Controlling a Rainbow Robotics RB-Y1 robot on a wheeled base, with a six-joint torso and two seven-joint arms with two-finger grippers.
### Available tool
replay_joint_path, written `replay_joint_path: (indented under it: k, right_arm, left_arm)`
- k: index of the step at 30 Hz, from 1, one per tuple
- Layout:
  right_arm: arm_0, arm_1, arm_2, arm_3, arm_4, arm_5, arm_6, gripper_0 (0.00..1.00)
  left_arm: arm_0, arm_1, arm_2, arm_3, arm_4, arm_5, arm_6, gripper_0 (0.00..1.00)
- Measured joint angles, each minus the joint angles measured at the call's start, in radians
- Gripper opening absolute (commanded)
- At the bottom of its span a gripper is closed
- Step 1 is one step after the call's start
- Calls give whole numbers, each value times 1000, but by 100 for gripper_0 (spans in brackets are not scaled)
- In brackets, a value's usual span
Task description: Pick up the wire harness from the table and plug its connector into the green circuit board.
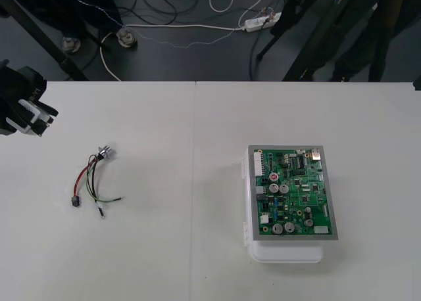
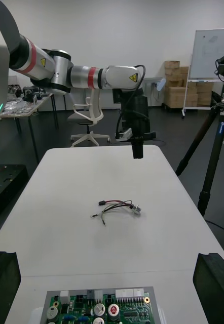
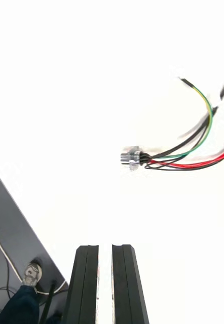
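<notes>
The wire harness (image 1: 94, 177) lies loose on the table's left half. Its metal socket (image 1: 105, 152) is at the far end and its black plug (image 1: 76, 202) at the near end. The green circuit board (image 1: 293, 192) sits on its white base (image 1: 286, 252) to the right, nothing plugged in by the harness. My left gripper (image 1: 31, 114) hangs at the far left edge, apart from the harness. In the left wrist view its fingers (image 3: 86, 276) stand close together, shut on nothing, short of the socket (image 3: 131, 157). My right gripper (image 2: 109, 255) is open, near the board (image 2: 99, 306).
The right wrist view looks across the table: the harness (image 2: 117, 206) lies mid-table and the left gripper (image 2: 137, 149) hangs beyond it. A seam in the table (image 1: 195, 183) runs between harness and board. Cables and tripod legs lie on the floor past the far edge.
</notes>
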Motion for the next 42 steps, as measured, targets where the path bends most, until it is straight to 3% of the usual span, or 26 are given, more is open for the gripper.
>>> replay_joint_path:
  k: [4, 12, 19, 24, 27, 34, 42]
  right_arm:
    - [-2, -2, 0, 18, -5, 0, 0, 100]
    - [-3, -3, 0, 69, -26, 0, 0, 100]
    - [-3, -6, 0, 90, -32, 0, 0, 100]
    - [-3, -12, 0, 94, -33, 0, -4, 100]
    - [-3, -15, 0, 94, -34, 0, -13, 100]
    - [-3, -15, 1, 94, -32, 0, -22, 100]
    - [-3, -16, 1, 95, 11, 0, -26, 100]
  left_arm:
    - [-26, 34, -97, 0, 32, 84, -45, 11]
    - [-130, 102, -317, 0, 55, 253, -486, 47]
    - [-237, 120, -473, 1, 75, 310, -593, 56]
    - [-366, 120, -651, 6, 90, 322, -636, 77]
    - [-468, 114, -791, 38, 95, 329, -755, 84]
    - [-633, 40, -1025, 191, 116, 351, -1130, 85]
    - [-652, -89, -1061, 307, 117, 367, -1157, 85]
